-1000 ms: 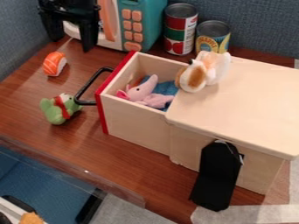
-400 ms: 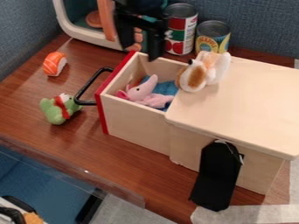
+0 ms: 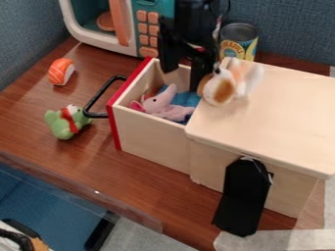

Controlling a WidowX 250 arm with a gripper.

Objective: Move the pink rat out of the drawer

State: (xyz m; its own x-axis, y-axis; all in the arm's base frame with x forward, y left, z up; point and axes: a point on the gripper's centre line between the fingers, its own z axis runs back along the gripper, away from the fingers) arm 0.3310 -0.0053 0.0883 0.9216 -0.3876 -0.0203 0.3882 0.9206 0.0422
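Observation:
The black gripper (image 3: 182,78) hangs over the back of the drawer, its two fingers apart with nothing between them. Inside the pulled-out wooden drawer (image 3: 154,137), which has a red front and a black handle, lies the pink rat (image 3: 165,106). Its snout points up, and the gripper is above and behind it, not touching it. Blue cloth (image 3: 186,99) is bunched beside the rat in the drawer.
A brown and white plush (image 3: 226,88) sits on the box top (image 3: 275,112), close to the right finger. Around the drawer are a green plush (image 3: 64,122), toy sushi (image 3: 60,71), a toy microwave (image 3: 145,29) and a can (image 3: 238,41).
From the upper left the gripper has moved right and down to the drawer's back edge. The brown and white plush has shifted slightly. The rat has stayed in place.

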